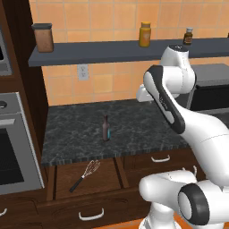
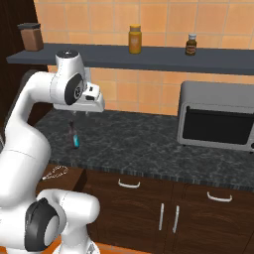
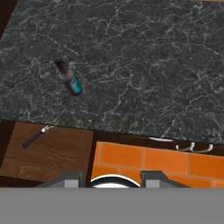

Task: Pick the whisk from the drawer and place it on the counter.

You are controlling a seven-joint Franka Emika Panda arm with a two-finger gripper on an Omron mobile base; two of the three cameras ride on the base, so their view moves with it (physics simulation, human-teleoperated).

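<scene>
The whisk [image 1: 86, 174] lies flat on the wooden bottom of the open drawer [image 1: 107, 179], wire loops toward the table [image 1: 134, 125] and black handle slanting toward the drawer front. The tool [image 3: 111, 177] hangs high above the table, near the small dark bottle [image 1: 106, 128], and holds nothing; its two tips stand apart with floor showing between them. The step in hand looks like the reach. To do it well, the arm should swing out past the table edge, drop over the drawer, turn the tool across the slim handle, and close there rather than on the springy loops. Counted: one whisk, one open drawer, one bottle on the table, three jars on the wall shelf [image 2: 149, 58], one microwave [image 2: 217, 116].
</scene>
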